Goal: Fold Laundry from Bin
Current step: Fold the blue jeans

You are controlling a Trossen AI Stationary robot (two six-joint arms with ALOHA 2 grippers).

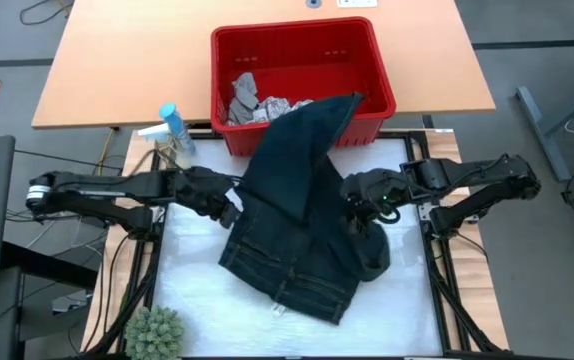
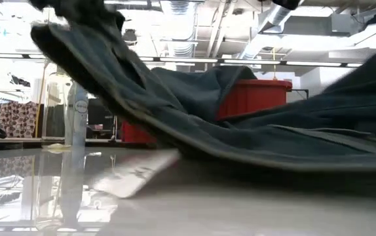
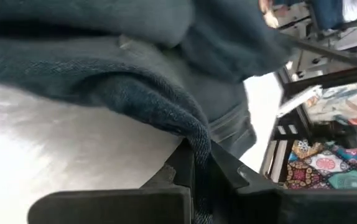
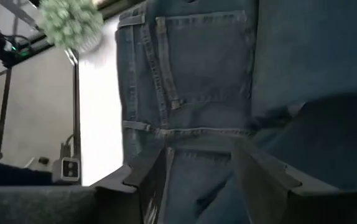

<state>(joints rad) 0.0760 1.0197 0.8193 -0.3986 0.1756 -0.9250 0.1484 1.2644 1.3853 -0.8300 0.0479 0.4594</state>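
Note:
The dark navy trousers (image 1: 302, 215) hang spread over the white mat (image 1: 192, 300). One leg runs up over the front rim of the red bin (image 1: 372, 60). A grey cloth (image 1: 242, 95) and a white printed cloth (image 1: 282, 106) lie inside the bin. My left gripper (image 1: 231, 206) is at the trousers' left edge and is shut on it. My right gripper (image 4: 197, 177) hovers over the trousers' right side, fingers apart, with the back pocket (image 4: 206, 59) showing beyond them. Whether it touches the cloth I cannot tell. My left gripper pinches the trousers' left side edge (image 3: 194, 140) between its two fingers (image 3: 181, 165). A thick rolled edge of denim runs into the gap. The fingers come from the table's left, slanting down. That edge is lifted off the mat (image 2: 76, 39), and much of the rest of the trousers hangs above the mat too.
Spray bottles (image 1: 172, 135) stand left of the bin, at the mat's far left corner. A small green plant (image 1: 155, 333) sits at the near left corner. A wooden tabletop (image 1: 117, 60) carries the bin behind the mat.

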